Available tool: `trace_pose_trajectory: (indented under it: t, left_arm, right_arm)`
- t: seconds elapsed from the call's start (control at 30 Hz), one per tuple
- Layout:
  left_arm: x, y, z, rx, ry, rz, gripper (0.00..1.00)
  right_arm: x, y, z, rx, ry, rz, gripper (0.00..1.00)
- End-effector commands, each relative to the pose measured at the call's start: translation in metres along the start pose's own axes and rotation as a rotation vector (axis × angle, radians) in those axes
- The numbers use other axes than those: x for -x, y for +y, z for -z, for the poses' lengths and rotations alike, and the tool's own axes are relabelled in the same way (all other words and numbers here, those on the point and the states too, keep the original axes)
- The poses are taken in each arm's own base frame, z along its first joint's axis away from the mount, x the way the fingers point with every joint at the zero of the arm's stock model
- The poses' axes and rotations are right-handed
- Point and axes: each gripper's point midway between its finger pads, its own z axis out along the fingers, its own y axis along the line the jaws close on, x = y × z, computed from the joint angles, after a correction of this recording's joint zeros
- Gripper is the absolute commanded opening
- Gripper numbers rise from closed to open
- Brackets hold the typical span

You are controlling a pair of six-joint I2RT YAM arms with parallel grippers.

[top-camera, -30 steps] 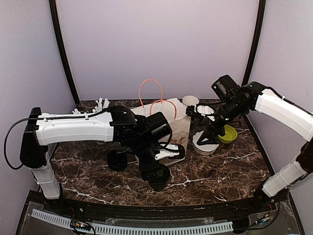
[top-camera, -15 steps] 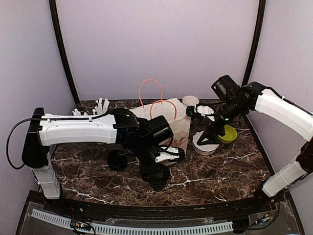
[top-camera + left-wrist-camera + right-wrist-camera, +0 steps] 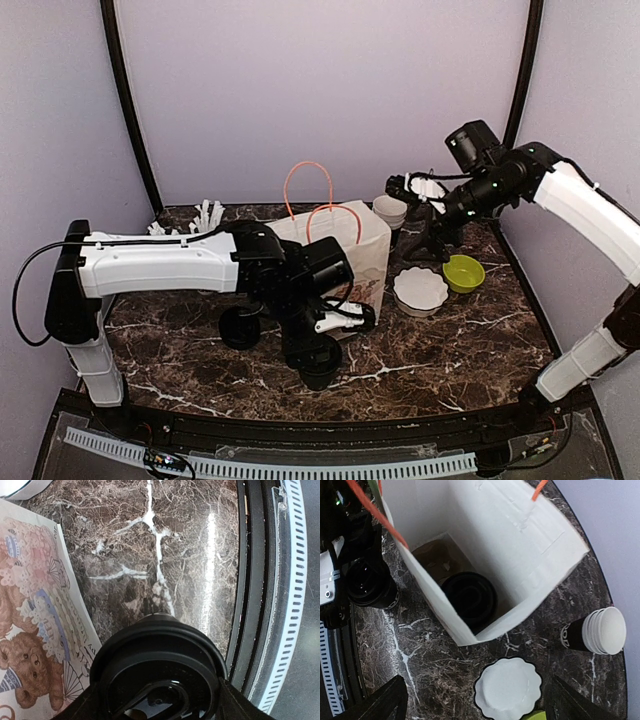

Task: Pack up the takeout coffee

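Note:
One takeout coffee, a black cup with a black lid, stands on the marble in front of the bag. My left gripper is down over it. Its fingers flank the lid closely on both sides, gripping it. The right wrist view shows this cup too. A second coffee stands to the left. Another lidded cup sits inside the white paper bag. My right gripper hangs high over the bag's right side, open and empty.
The bag has orange handles and a teddy-bear print. A stack of lidless cups, a scalloped white plate and a green bowl stand to the right. White sticks are at the back left. The table's front rail is near.
My right arm has risen from over the white plate and swung back, higher beside the bag. My left jaws have narrowed around the front cup, which has not moved.

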Motion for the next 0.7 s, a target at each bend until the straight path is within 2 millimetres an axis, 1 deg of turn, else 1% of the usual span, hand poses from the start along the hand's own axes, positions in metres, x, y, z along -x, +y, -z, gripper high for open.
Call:
trace_pose_trajectory:
  t: [0.0, 0.1, 0.13, 0.17, 0.2, 0.23, 0.27, 0.3, 0.33, 0.37, 0.4, 0.43, 0.47, 0.5, 0.53, 0.57, 0.63, 0.67]
  left_arm:
    - [-0.003, -0.006, 0.029, -0.006, -0.01, 0.013, 0.67]
    - [-0.001, -0.008, 0.044, -0.001, -0.043, 0.022, 0.65]
    - [0.001, -0.009, 0.053, 0.001, -0.065, 0.023, 0.65]
    - [0.002, -0.011, 0.058, -0.003, -0.078, 0.023, 0.65]
    - [0.004, -0.014, 0.068, -0.003, -0.103, 0.025, 0.65]
    - [0.006, -0.016, 0.073, -0.007, -0.116, 0.026, 0.65]
    - [0.007, -0.018, 0.085, -0.007, -0.135, 0.03, 0.65]
    - [0.006, -0.021, 0.09, -0.015, -0.134, 0.033, 0.65]
    - [0.01, -0.023, 0.103, -0.013, -0.164, 0.037, 0.65]
    - [0.007, -0.026, 0.109, -0.019, -0.158, 0.039, 0.65]
    - [0.011, -0.028, 0.123, -0.013, -0.188, 0.048, 0.65]
    - [0.008, -0.03, 0.13, -0.015, -0.185, 0.053, 0.65]
    - [0.01, -0.031, 0.144, -0.003, -0.216, 0.063, 0.65]
    - [0.008, -0.032, 0.151, 0.001, -0.218, 0.068, 0.65]
    - [0.009, -0.033, 0.168, 0.012, -0.26, 0.078, 0.64]
    - [0.008, -0.034, 0.176, 0.013, -0.281, 0.081, 0.64]
    - [0.005, -0.036, 0.21, 0.036, -0.373, 0.092, 0.65]
    - [0.005, -0.035, 0.218, 0.044, -0.394, 0.107, 0.65]
  right_arm:
    - [0.037, -0.028, 0.038, -0.101, -0.118, 0.021, 0.95]
    - [0.063, -0.041, 0.054, -0.139, -0.192, 0.034, 0.95]
    - [0.071, -0.045, 0.059, -0.152, -0.219, 0.033, 0.95]
    - [0.079, -0.051, 0.06, -0.161, -0.239, 0.026, 0.95]
    - [0.086, -0.054, 0.061, -0.163, -0.262, 0.023, 0.95]
    - [0.092, -0.059, 0.057, -0.157, -0.275, 0.016, 0.95]
    - [0.097, -0.064, 0.054, -0.15, -0.286, 0.008, 0.95]
    - [0.102, -0.067, 0.05, -0.138, -0.297, 0.003, 0.95]
    - [0.107, -0.07, 0.045, -0.122, -0.306, -0.001, 0.95]
    - [0.113, -0.073, 0.041, -0.106, -0.317, -0.001, 0.94]
    - [0.119, -0.074, 0.037, -0.087, -0.326, 0.001, 0.94]
    - [0.123, -0.075, 0.031, -0.069, -0.329, -0.001, 0.93]
    - [0.128, -0.076, 0.026, -0.052, -0.334, 0.002, 0.93]
    - [0.132, -0.075, 0.02, -0.027, -0.336, 0.007, 0.92]
    - [0.137, -0.07, 0.014, 0.006, -0.339, 0.021, 0.92]
    - [0.142, -0.066, 0.011, 0.032, -0.345, 0.037, 0.92]
    - [0.148, -0.057, 0.001, 0.08, -0.347, 0.068, 0.92]
    - [0.15, -0.055, -0.004, 0.09, -0.348, 0.078, 0.92]
